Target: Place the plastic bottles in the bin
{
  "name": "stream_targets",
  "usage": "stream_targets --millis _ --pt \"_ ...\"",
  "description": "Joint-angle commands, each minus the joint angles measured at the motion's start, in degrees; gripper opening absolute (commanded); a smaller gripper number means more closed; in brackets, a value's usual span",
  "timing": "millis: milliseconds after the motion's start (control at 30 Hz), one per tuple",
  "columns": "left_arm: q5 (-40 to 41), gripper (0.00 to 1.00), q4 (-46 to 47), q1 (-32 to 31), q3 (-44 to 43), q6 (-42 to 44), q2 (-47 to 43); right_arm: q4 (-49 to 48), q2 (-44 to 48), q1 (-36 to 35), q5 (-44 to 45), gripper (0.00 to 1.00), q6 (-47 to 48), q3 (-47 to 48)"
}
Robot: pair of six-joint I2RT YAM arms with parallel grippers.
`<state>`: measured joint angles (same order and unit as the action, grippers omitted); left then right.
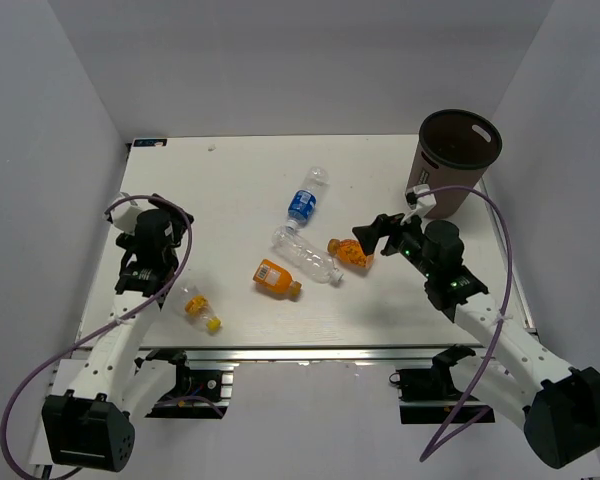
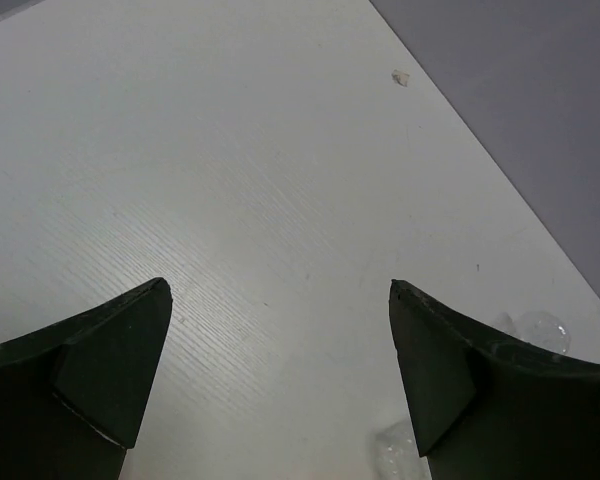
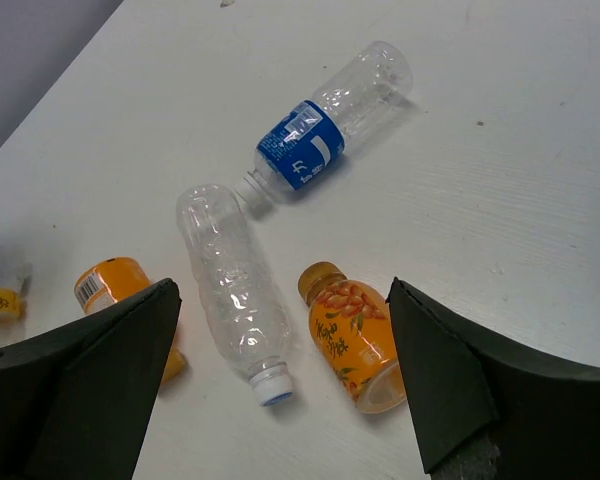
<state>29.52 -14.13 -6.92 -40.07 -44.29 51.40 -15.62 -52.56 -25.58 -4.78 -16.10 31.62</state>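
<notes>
Nearest the viewer, two robot arms rise from the front edge of a white table [image 1: 230, 170]. The left gripper [image 2: 280, 290] hangs over bare tabletop near the left side, its two dark fingers spread wide with nothing between them. The right gripper [image 3: 285, 290] is spread just as wide and also grips nothing; it hovers on the right, above a cluster of bottles.

All five plastic bottles lie on their sides on the table, none in the bin. A small bottle with a yellow cap [image 1: 200, 308] rests near the front edge, close beside the left arm [image 1: 110, 345]. An orange-filled bottle [image 1: 277, 279] lies near the middle. Just beyond it is a larger clear bottle [image 1: 305, 255], lying at a slant. A second orange-filled bottle [image 1: 350, 253] sits next to the clear one, just in front of the right gripper's fingers. Farther back lies a clear bottle with a blue label [image 1: 305, 198].

The bin [image 1: 440, 185], tall, round and greyish brown, stands upright at the far right corner, beyond the right arm [image 1: 500, 325].
</notes>
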Motion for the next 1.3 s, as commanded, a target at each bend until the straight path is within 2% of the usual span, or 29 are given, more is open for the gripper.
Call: stream_targets --millis 0,133,233,300,500,1000,1267 --pt "-0.34 0.98 1.04 0.15 -0.44 2.45 1.68 -1.62 -1.58 0.01 -1.11 0.89 0.10 2.92" --pt "-3.23 0.98 1.56 0.15 -0.53 3.25 3.36 1.29 -4.22 0.09 -3.48 0.89 4.05 3.98" --pt "-4.21 0.98 3.06 0.15 0.09 3.77 3.80 1.02 -7.20 0.01 -6.63 0.89 9.84 3.71" --pt "-4.21 0.98 2.97 0.15 -0.27 3.86 4.67 4.52 -10.63 -0.25 -7.96 0.89 14.59 4.94" --pt "-4.73 0.98 1.65 0.15 -1.58 4.30 7.83 8.23 -19.59 -0.78 -3.75 0.89 23.03 8.98" --pt "-2.71 0.98 0.60 0.15 -2.55 4.74 9.16 13.59 -32.16 -0.96 -1.91 0.89 31.82 18.82" --pt "-0.25 0.98 -0.11 0.15 -2.64 5.09 8.81 17.45 -36.48 -0.96 -4.45 0.89 33.85 20.59"
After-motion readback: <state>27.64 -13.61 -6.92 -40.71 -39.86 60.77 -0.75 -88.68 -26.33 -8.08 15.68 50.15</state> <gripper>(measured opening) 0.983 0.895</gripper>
